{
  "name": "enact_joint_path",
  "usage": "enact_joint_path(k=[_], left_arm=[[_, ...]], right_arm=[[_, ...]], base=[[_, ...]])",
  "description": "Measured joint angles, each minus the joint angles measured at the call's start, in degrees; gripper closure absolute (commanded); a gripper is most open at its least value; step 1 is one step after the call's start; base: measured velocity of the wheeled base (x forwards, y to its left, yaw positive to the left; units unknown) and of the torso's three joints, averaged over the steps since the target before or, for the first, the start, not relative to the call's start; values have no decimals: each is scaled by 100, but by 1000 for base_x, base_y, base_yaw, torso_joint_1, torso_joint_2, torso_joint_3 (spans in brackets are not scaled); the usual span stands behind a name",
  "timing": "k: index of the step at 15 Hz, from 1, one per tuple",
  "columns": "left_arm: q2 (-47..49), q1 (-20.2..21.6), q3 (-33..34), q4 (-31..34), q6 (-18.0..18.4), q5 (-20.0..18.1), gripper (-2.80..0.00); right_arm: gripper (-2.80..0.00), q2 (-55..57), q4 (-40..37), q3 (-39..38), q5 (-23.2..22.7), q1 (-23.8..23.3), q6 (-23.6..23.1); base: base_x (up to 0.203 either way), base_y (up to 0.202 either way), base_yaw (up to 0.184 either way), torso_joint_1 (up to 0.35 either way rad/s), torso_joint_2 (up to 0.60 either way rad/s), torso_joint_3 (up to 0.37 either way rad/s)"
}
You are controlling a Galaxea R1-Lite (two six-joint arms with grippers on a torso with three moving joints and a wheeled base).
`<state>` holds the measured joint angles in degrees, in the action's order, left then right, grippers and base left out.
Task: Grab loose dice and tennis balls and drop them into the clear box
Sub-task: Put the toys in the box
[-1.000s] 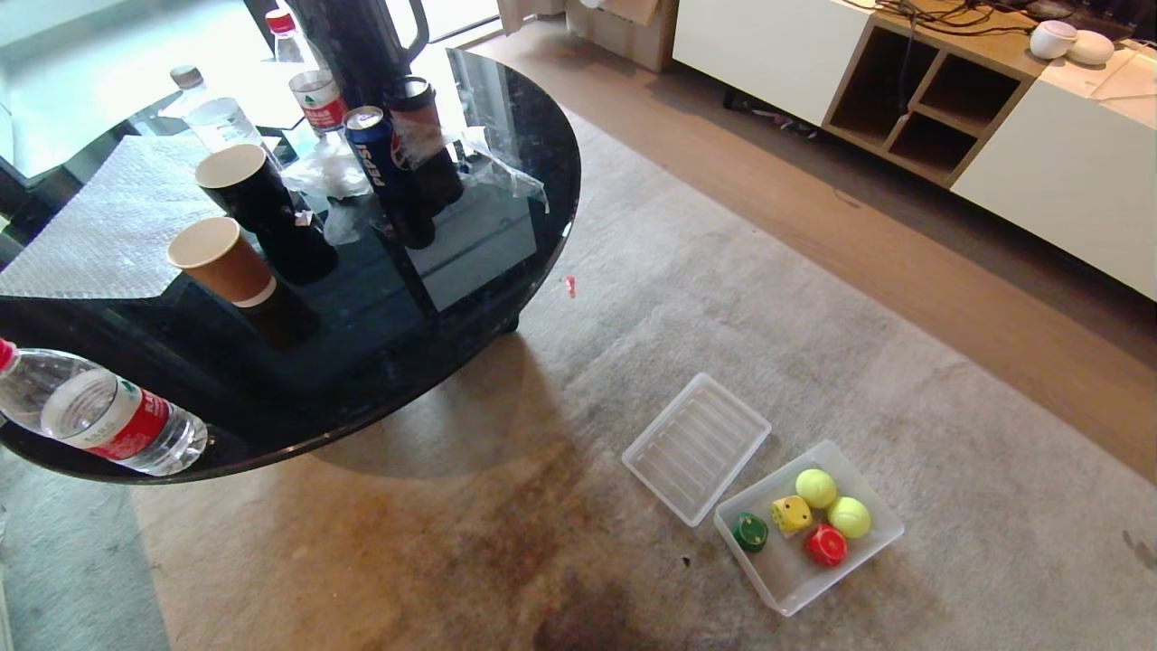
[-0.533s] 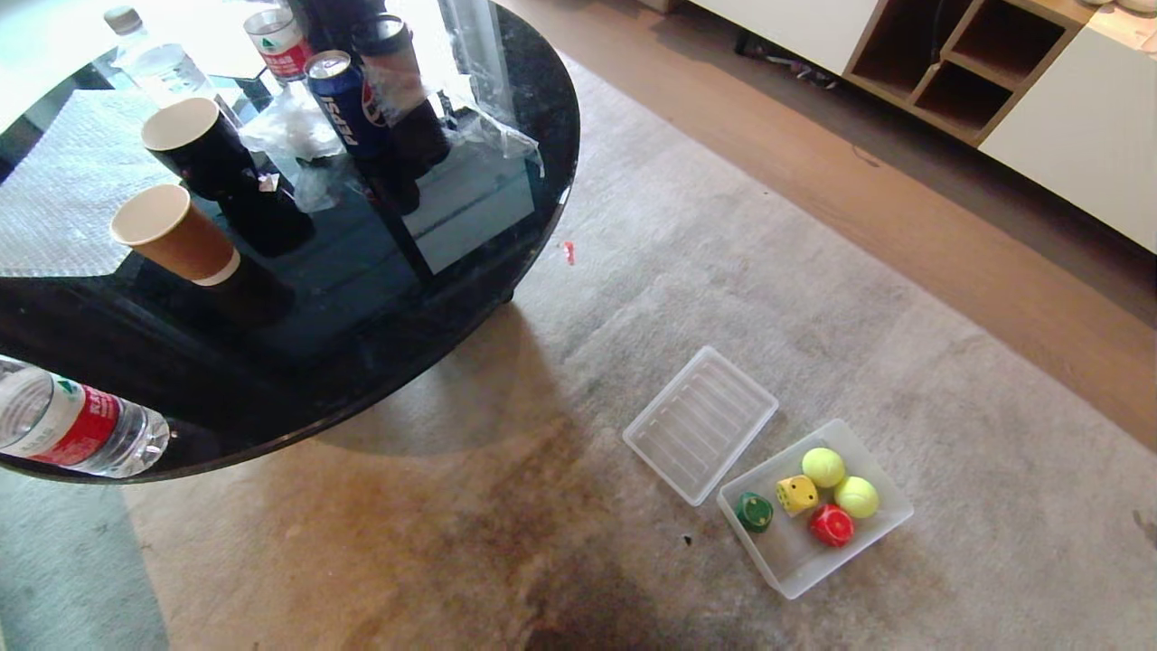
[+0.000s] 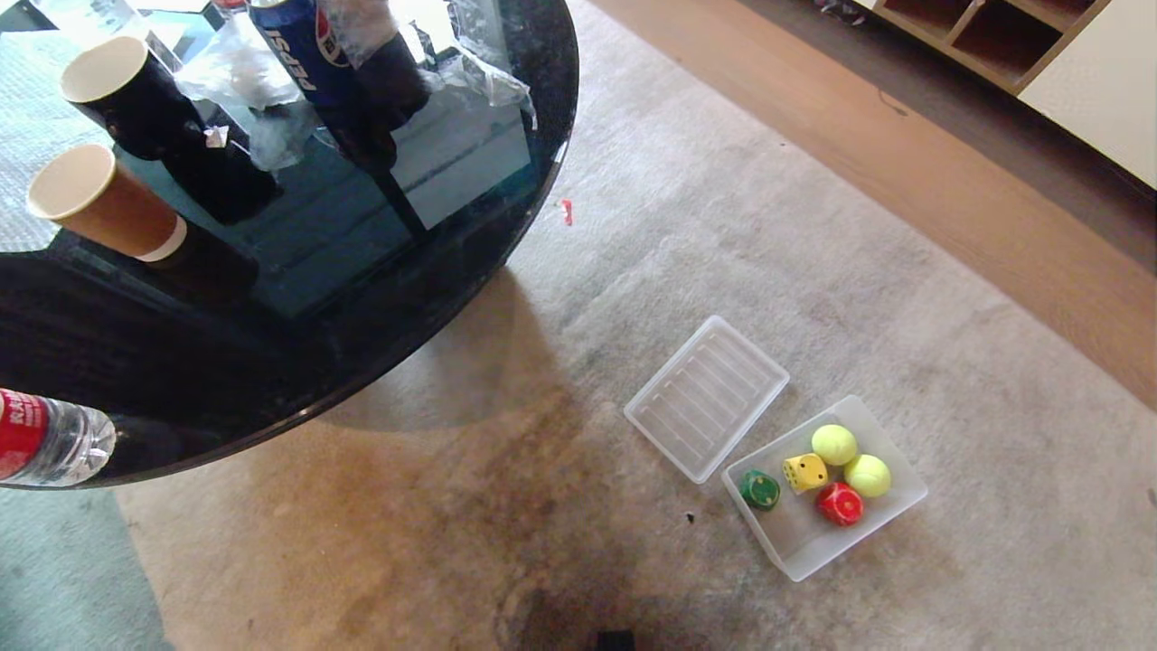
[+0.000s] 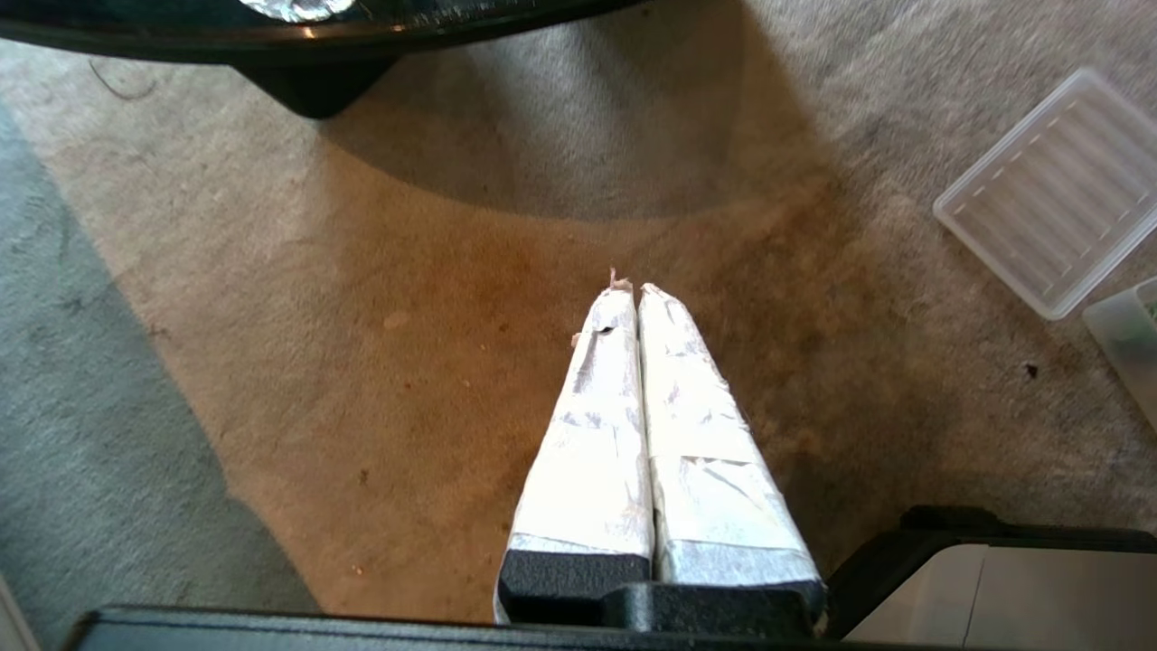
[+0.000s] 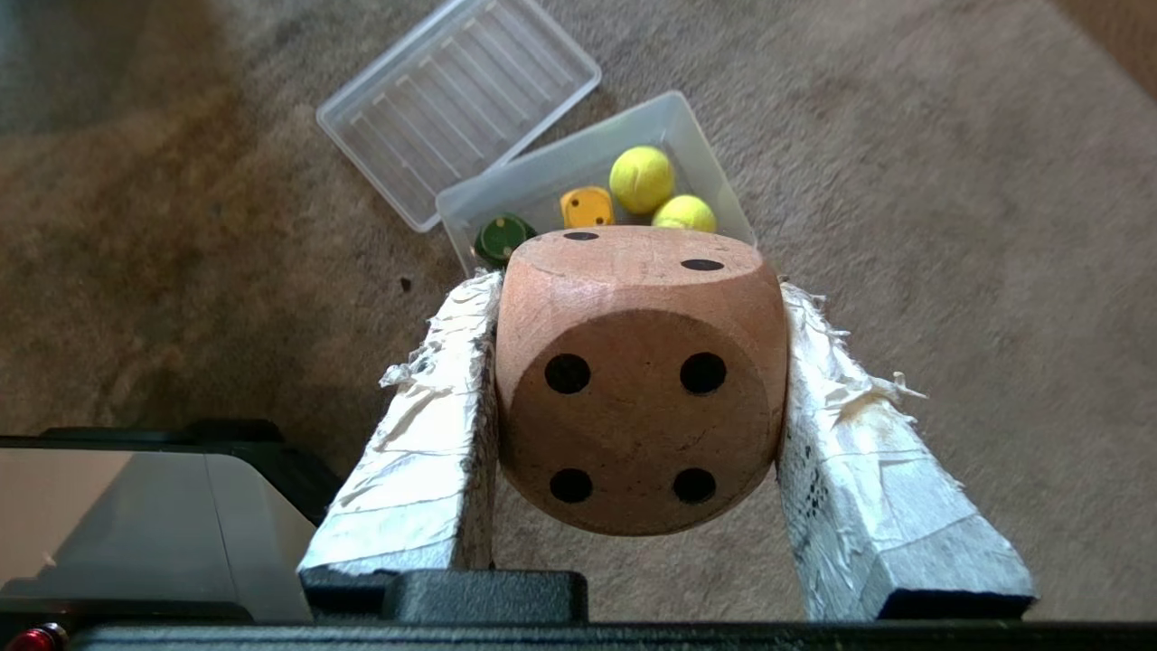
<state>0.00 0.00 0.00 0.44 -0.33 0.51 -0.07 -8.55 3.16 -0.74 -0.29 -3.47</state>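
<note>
The clear box (image 3: pixel 800 556) sits on the carpet at the lower right. In it lie a green die (image 3: pixel 760 489), a yellow die (image 3: pixel 804 472), a red die (image 3: pixel 839 504) and two tennis balls (image 3: pixel 833 444) (image 3: pixel 867 476). Neither gripper shows in the head view. My right gripper (image 5: pixel 634 294) is shut on a tan die (image 5: pixel 637 380), held above the carpet short of the clear box (image 5: pixel 533 181); the tan die hides the red one in that view. My left gripper (image 4: pixel 637 291) is shut and empty over bare carpet.
The ribbed lid (image 3: pixel 706 398) lies flat beside the box, on its table side. A round black glass table (image 3: pixel 298 362) fills the upper left, carrying paper cups (image 3: pixel 99 201), a Pepsi can (image 3: pixel 303 45) and a water bottle (image 3: pixel 50 443). A wood floor strip and cabinet (image 3: pixel 1098 68) lie far right.
The whole head view has slid upward as the camera tipped down. The box, lid, dice and balls keep their places on the carpet.
</note>
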Motion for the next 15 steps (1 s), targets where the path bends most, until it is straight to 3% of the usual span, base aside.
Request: enact_joint_path(k=[15], left_arm=[[2,0,0,-2,0,0,0]], right_arm=[[0,0,7,0,0,2,0]], base=[[0,0,0,1,2,-172]])
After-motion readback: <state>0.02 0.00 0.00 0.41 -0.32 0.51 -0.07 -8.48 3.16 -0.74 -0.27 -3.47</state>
